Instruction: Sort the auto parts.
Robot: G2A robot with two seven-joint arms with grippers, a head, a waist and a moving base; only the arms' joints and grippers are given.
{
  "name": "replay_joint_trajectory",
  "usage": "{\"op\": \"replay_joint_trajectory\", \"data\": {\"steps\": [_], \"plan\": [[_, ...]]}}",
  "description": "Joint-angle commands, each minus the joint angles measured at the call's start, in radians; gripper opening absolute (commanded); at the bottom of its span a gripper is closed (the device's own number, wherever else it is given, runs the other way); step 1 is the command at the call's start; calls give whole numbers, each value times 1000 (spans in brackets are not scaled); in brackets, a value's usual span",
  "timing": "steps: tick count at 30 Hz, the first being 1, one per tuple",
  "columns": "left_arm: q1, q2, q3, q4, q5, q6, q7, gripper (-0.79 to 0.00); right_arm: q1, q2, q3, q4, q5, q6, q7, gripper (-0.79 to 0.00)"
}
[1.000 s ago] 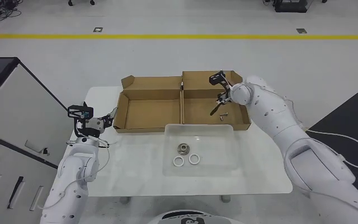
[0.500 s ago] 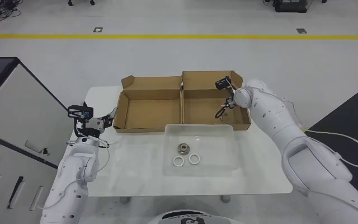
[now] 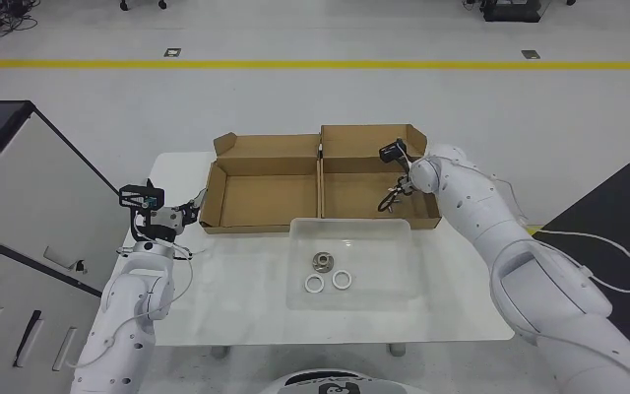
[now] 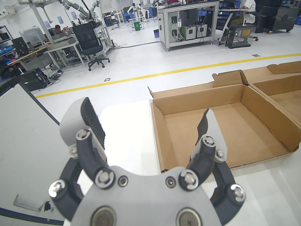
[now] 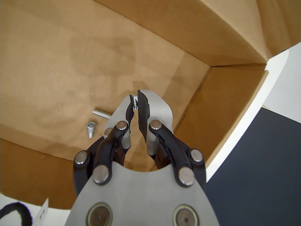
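Observation:
My right gripper [image 5: 134, 105] hangs low inside the right cardboard box [image 3: 349, 192], shut on a small silver bolt [image 5: 134, 99] pinched between its tips. Two more bolts lie on that box's floor beside it: a short one [image 5: 90, 128] and a longer threaded one [image 5: 101, 112], partly hidden behind a finger. In the top view the same gripper [image 3: 390, 197] sits near the box's front right corner. A metal gear-like part [image 3: 321, 261] and two white rings [image 3: 342, 280] lie in the clear tray [image 3: 394, 231]. My left gripper [image 4: 150, 123] stands open, holding nothing, left of the left box [image 4: 258, 123].
The left cardboard box [image 3: 264, 197] holds nothing visible. Both boxes stand side by side at the back of the white table [image 3: 236, 305], with the tray just in front of them. Box walls rise close around my right gripper.
My right gripper came down from over the right box's floor, toward its front right corner. The left arm kept still.

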Motion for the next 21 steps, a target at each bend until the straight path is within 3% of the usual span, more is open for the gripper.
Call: {"op": "replay_joint_trajectory", "data": {"steps": [1,3,10,18,19,20,21], "plan": [[0,0,0,0,0,0,0,0,2,-3,1,7,0,-3,-1,-757],[0,0,0,0,0,0,0,0,4,-6,1,13,-2,-3,-2,-739],[0,0,0,0,0,0,0,0,10,-14,5,33,-9,-7,-16,-453],[0,0,0,0,0,0,0,0,14,-7,47,15,8,-22,-111,-409],[0,0,0,0,0,0,0,0,14,-4,56,5,13,-29,-119,-351],[0,0,0,0,0,0,0,0,13,0,70,-6,27,-34,-127,-197],[0,0,0,0,0,0,0,0,12,5,82,-19,33,-38,-132,-102]]}}
